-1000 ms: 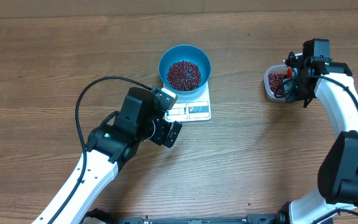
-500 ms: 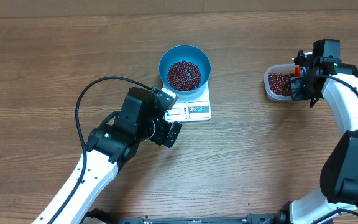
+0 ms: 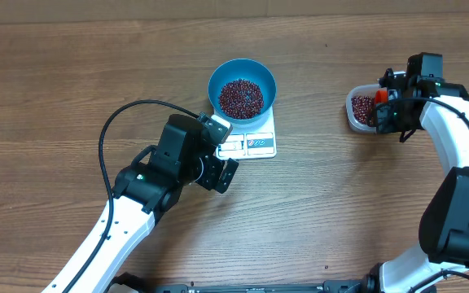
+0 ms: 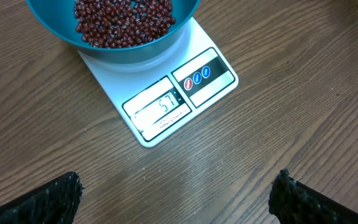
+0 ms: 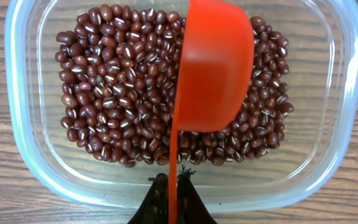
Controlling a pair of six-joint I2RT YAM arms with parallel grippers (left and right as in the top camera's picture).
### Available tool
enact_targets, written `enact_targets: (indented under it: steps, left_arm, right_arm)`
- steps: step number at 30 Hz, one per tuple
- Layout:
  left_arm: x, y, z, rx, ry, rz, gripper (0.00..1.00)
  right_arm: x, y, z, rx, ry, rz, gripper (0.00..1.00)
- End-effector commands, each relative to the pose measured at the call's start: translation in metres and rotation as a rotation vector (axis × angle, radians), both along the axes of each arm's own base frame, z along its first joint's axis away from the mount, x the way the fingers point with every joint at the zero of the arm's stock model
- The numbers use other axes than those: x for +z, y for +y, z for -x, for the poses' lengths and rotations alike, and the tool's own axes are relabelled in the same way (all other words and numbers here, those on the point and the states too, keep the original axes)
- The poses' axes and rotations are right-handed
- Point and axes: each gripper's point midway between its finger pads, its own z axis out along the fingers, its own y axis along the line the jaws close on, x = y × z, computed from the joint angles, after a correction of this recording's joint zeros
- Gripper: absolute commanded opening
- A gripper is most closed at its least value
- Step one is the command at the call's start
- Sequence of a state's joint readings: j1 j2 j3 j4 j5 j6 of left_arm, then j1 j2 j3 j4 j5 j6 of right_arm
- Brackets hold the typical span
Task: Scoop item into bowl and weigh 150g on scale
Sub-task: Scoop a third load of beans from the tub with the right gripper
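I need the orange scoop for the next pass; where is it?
In the overhead view the orange scoop is at the far right, over the clear tub of beans, held in the right gripper.

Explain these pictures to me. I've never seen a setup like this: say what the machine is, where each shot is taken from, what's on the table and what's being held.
These are two robot arms at a wooden table. One picture looks straight down from above. The other two come from a camera on each arm's wrist, looking past that arm's own jaws. On the table sits a white scale carrying a blue bowl of red-brown beans. Off to the right is a clear plastic tub with more of the beans. The right jaws are shut on the handle of an orange scoop, held over the tub. The left jaws stand wide open and empty, close to the scale.
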State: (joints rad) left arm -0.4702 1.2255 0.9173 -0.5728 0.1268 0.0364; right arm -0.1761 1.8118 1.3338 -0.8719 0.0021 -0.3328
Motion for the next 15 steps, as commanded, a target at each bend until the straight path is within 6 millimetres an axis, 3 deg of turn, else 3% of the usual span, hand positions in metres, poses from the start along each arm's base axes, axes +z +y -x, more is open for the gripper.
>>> enact_targets:
  steps: [1, 15]
  left_arm:
    - [0.007, 0.001, -0.005, 0.003, -0.022, -0.001, 1.00]
    - [0.007, 0.001, -0.005, 0.003, -0.022, -0.001, 1.00]
  right_arm:
    - [-0.018, 0.009, 0.007, -0.008, 0.059, -0.061, 0.04]
    - [-0.021, 0.040, 0.019, 0.025, 0.109, -0.237, 0.04]
